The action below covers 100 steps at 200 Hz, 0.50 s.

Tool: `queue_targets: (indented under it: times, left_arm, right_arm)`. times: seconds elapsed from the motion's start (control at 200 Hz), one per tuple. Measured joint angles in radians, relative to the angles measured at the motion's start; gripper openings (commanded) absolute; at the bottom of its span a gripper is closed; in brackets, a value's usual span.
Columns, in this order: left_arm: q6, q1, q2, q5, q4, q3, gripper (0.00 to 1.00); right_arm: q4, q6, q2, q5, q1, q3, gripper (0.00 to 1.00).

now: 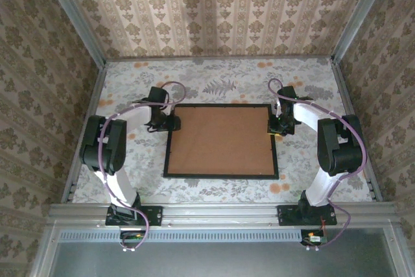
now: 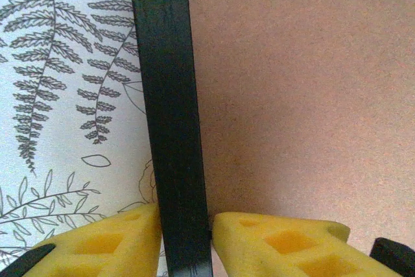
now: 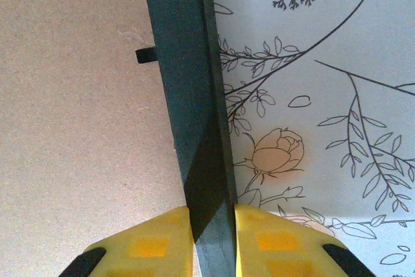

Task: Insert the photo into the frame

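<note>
Frame (image 1: 220, 175) lying flat at the middle of the table (image 1: 214, 82), back upward, with the brown board (image 1: 220, 139) filling its opening (the photo is judged to lie beneath it). Right gripper (image 3: 213, 235) pinches the right rail between its yellow pads; left gripper (image 2: 187, 235) straddles the left rail, though whether it grips or stands loose cannot be told. The step appears to be final seating; the next move calls for letting go and lifting clear without dragging the frame.

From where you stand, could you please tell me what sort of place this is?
Probably a staged robot test booth rather than a real room: wallpapered panels enclose a floral-covered table, with an aluminium rail along its near edge.
</note>
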Motion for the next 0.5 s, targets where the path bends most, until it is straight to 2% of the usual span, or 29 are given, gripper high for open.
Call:
queue_targets:
  times: [0.5]
  left_arm:
    - [0.022, -0.077, 0.042, -0.15, -0.077, 0.064, 0.5]
  right_arm:
    - [-0.002, 0.0, 0.002, 0.0, 0.0, 0.002, 0.19]
